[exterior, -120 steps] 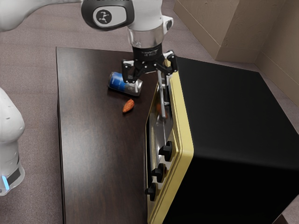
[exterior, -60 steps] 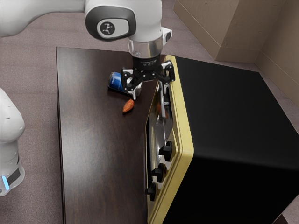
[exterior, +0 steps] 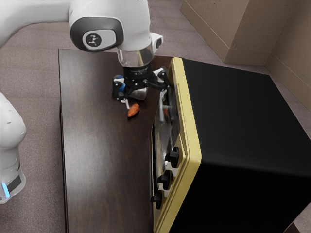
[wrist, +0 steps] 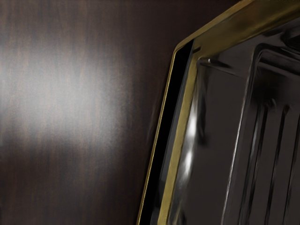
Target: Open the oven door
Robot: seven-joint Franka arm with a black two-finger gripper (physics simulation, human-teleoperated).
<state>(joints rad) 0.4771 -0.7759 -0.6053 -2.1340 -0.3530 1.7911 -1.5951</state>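
My gripper [exterior: 145,108] is over the table by the oven's front, its fingers wide apart with nothing held between them. One finger is close to the reflective door [exterior: 169,127]; contact cannot be told. The other hangs near the orange-brown item on the exterior view's left. The oven [exterior: 243,121] is black with a gold front frame. In the wrist view, the oven's gold edge [wrist: 180,131] borders a dark area with rack-like bars [wrist: 255,154]. How far the door stands from the frame is unclear.
A blue and silver can [exterior: 141,93] lies partly behind my gripper, with the orange-brown item [exterior: 133,110] nearby. Black knobs [exterior: 167,179] stick out from the oven front. The dark wooden table [exterior: 102,160] extends along it.
My hand has come lower and shifted toward the exterior view's left. The silvery bar seen earlier along the oven front still shows there, and the reflections on the door have changed.
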